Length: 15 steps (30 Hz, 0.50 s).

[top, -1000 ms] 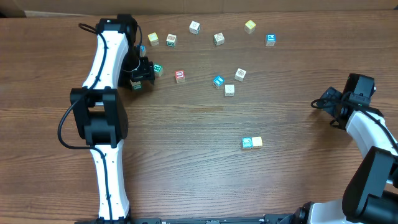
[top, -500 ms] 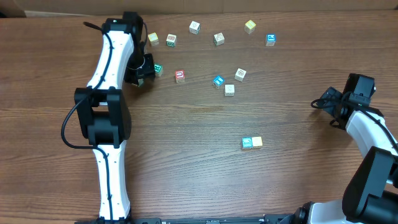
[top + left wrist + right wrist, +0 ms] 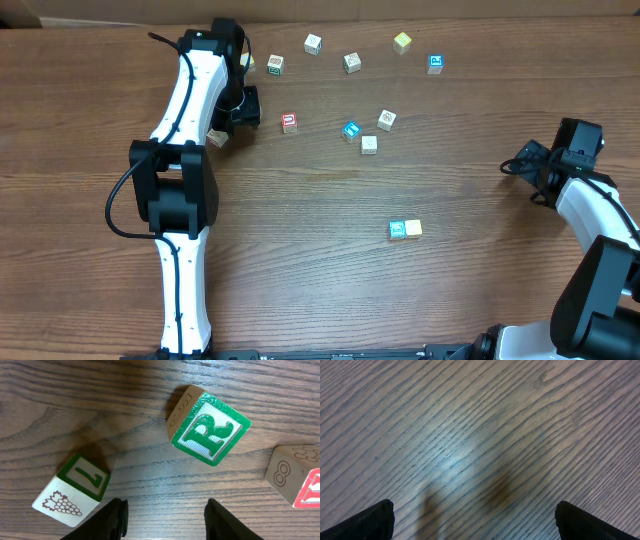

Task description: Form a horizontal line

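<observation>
Here, left arm (image 3: 185,95) outstretched, jaws parted, pointing down.

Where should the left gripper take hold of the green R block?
From straight above, across two opposite wooden side faces of the green R block. It sits skewed to the left gripper, so the wrist probably needs turning to square up.

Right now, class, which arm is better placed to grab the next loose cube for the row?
Left, probably. The left pincer hangs open by the green R cube; the right pincer faces only bare table.
</observation>
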Each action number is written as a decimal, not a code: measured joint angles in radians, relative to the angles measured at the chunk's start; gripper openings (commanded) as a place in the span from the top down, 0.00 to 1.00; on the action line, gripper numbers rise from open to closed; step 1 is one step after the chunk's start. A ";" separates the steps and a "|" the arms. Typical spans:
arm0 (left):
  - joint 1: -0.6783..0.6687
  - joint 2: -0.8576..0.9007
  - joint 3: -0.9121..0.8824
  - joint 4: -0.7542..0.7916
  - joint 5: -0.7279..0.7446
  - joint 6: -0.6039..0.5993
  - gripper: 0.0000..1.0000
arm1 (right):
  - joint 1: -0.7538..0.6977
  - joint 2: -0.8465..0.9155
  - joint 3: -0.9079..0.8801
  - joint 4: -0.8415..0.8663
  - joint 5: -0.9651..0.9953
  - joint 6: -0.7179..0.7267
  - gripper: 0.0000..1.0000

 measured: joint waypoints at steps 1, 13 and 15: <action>0.000 0.000 0.000 0.000 0.000 -0.002 0.46 | 0.000 0.000 0.000 0.000 0.000 0.000 0.00; 0.000 0.000 0.000 0.019 -0.011 -0.021 0.59 | 0.000 0.000 0.000 0.000 0.000 0.000 0.00; 0.000 0.000 0.000 0.019 -0.008 -0.021 0.64 | 0.000 0.000 0.000 0.000 0.000 0.000 0.00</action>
